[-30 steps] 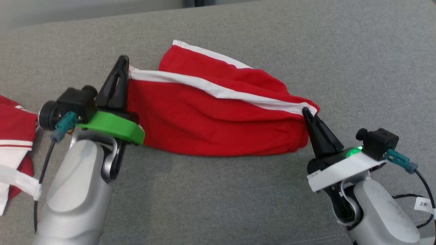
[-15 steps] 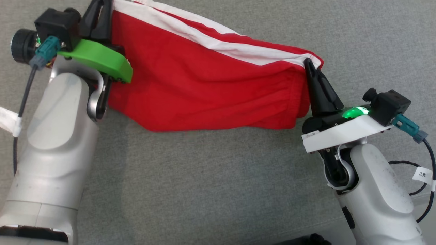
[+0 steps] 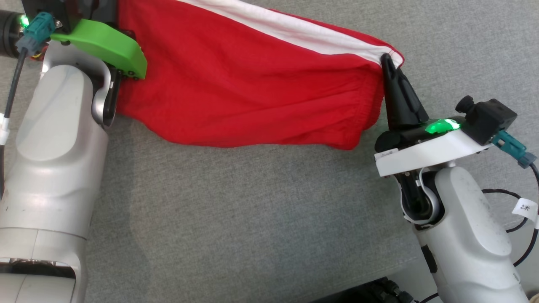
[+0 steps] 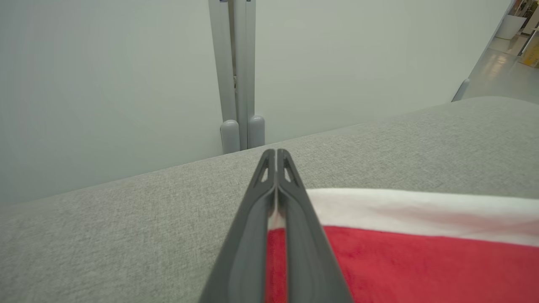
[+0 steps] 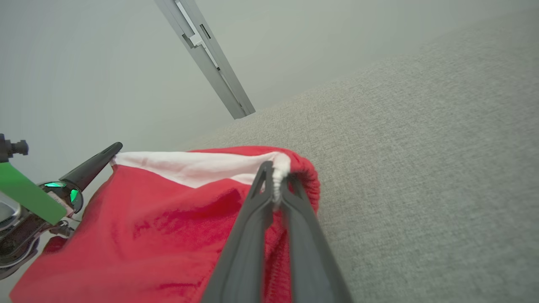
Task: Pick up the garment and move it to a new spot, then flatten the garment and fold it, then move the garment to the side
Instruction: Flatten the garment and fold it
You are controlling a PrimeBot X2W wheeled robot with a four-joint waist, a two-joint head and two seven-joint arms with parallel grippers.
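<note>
The red garment (image 3: 252,84) stretches across the upper half of the head view, held between the two grippers over the grey fabric surface (image 3: 252,210). The left gripper (image 4: 276,158) is clamped tight on one end of the white band (image 3: 316,35): in the left wrist view its fingers meet along their length, with a sliver of white and red cloth pinched between them. The right gripper (image 3: 386,62), at the right of the head view, is closed on the other end of that band, where the gathered hem bunches around its tips. The right wrist view shows white stitching squeezed between its two fingers. Holding both ends of the same edge pulls the band into a nearly straight line, so the body of the cloth drops below it as one sheet rather than a heap. The lower edge sags in a shallow curve, and I cannot tell whether it touches the surface. I judge this to be the folding step, with the held banded edge brought over onto the garment's other banded edge; the fold is not yet done. The risk is the thin pinch slipping at the right corner
</note>
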